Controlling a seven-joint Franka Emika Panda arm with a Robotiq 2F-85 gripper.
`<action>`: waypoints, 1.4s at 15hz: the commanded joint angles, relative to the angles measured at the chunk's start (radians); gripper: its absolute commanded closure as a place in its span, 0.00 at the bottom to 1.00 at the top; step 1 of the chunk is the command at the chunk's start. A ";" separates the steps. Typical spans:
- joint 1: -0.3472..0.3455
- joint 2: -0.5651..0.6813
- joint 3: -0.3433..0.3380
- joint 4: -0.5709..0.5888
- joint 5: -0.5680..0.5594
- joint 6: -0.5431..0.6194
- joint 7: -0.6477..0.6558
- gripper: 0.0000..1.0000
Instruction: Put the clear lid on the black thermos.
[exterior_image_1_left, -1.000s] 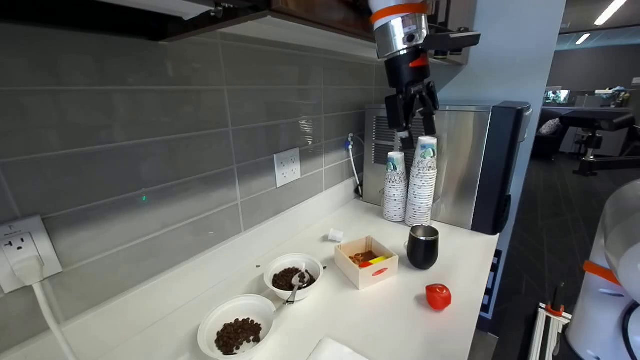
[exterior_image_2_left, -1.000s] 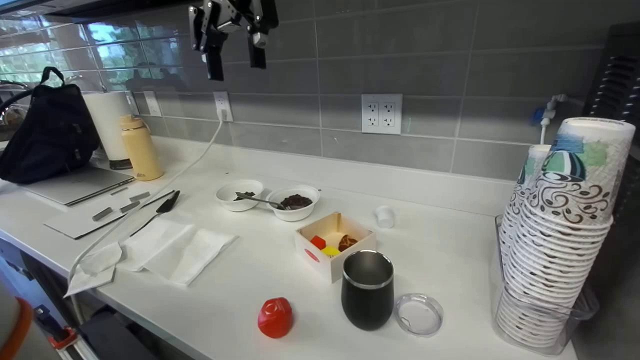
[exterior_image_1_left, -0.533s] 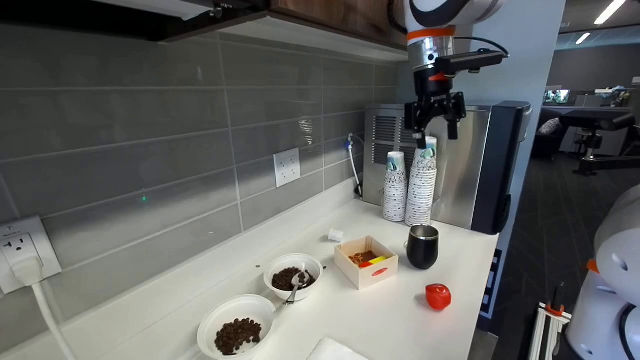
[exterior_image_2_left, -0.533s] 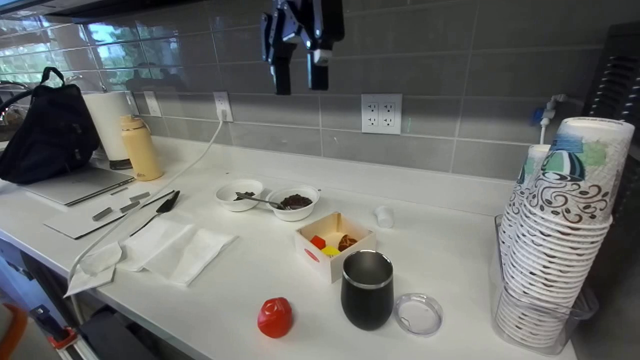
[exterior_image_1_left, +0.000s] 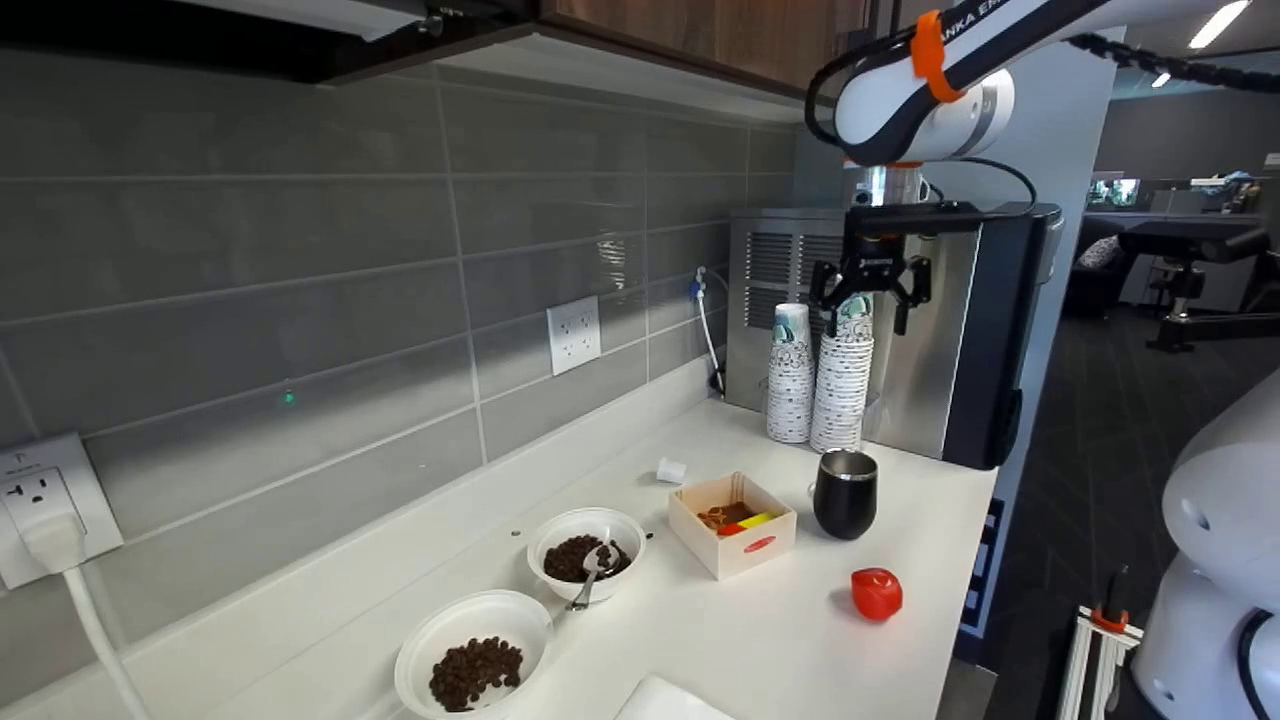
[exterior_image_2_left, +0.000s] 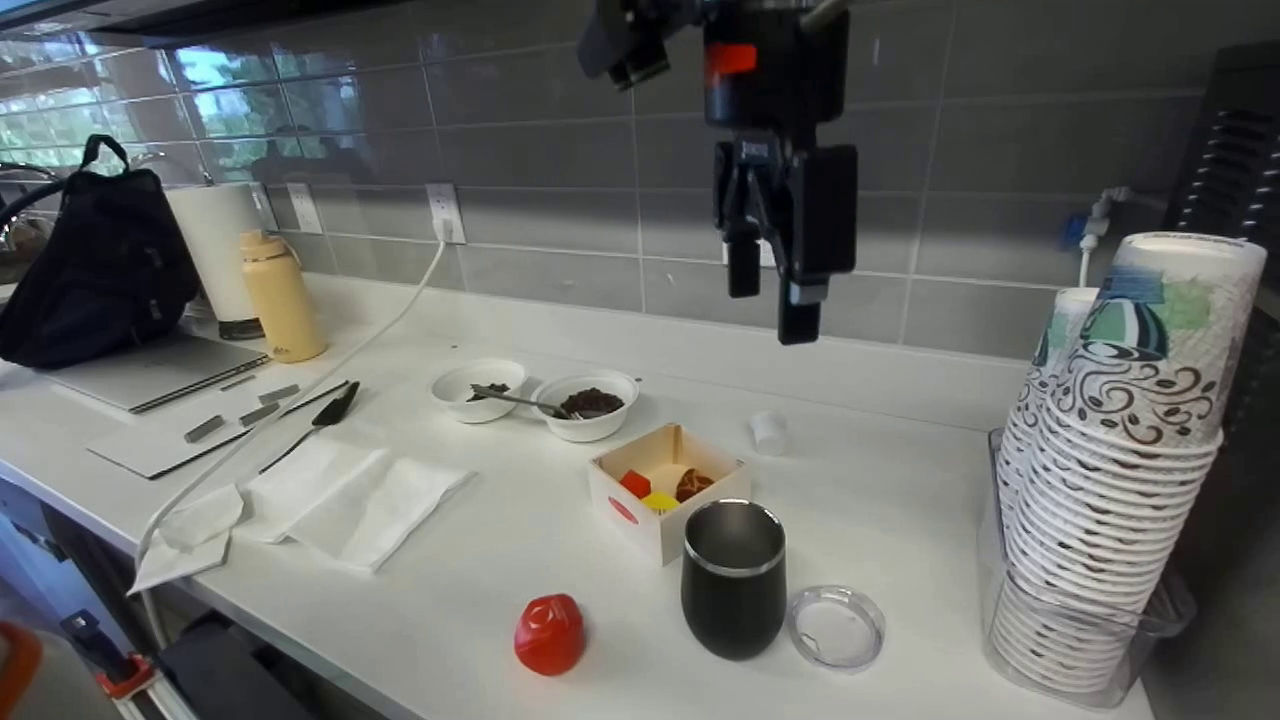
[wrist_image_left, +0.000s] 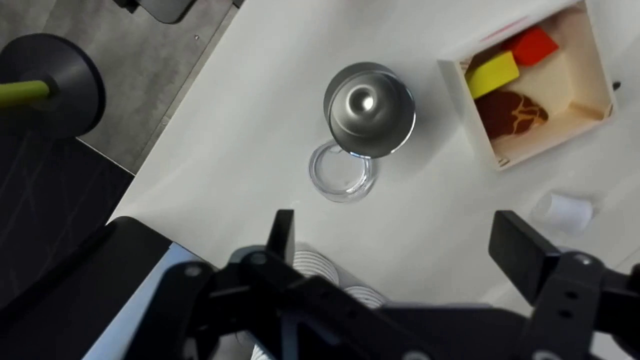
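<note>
Clear lid (exterior_image_2_left: 837, 629) flat on counter (exterior_image_2_left: 480, 610), just beside upright black thermos (exterior_image_2_left: 734, 605), can't tell if touching. Gripper (wrist_image_left: 395, 227) above, jaws wide apart; in wrist view lid lies past the gap. Counter edge (wrist_image_left: 186, 102) left of lid there, room between lid and stacked paper cups (exterior_image_2_left: 1110, 525). Wooden box (exterior_image_2_left: 636, 528) near thermos, apart

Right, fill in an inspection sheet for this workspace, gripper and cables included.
Surface: white counter, items spread along it.
Job's things: black thermos upright, top open; clear lid lying beside it on the counter.
Clutter: wooden box of small pieces, red object, white bowls, napkins, stacked paper cups.
Gripper: open, holding nothing, raised above the counter.
Cables: white cord plugged into a wall outlet, trailing across the counter and over its front edge.
Surroundings: gray tiled wall; steel-sided machine by the cups.
</note>
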 joint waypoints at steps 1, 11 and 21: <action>-0.023 0.103 0.003 -0.013 0.074 0.188 0.125 0.00; -0.040 0.368 -0.020 -0.057 0.116 0.596 0.440 0.00; -0.020 0.481 -0.078 -0.059 0.209 0.555 0.499 0.00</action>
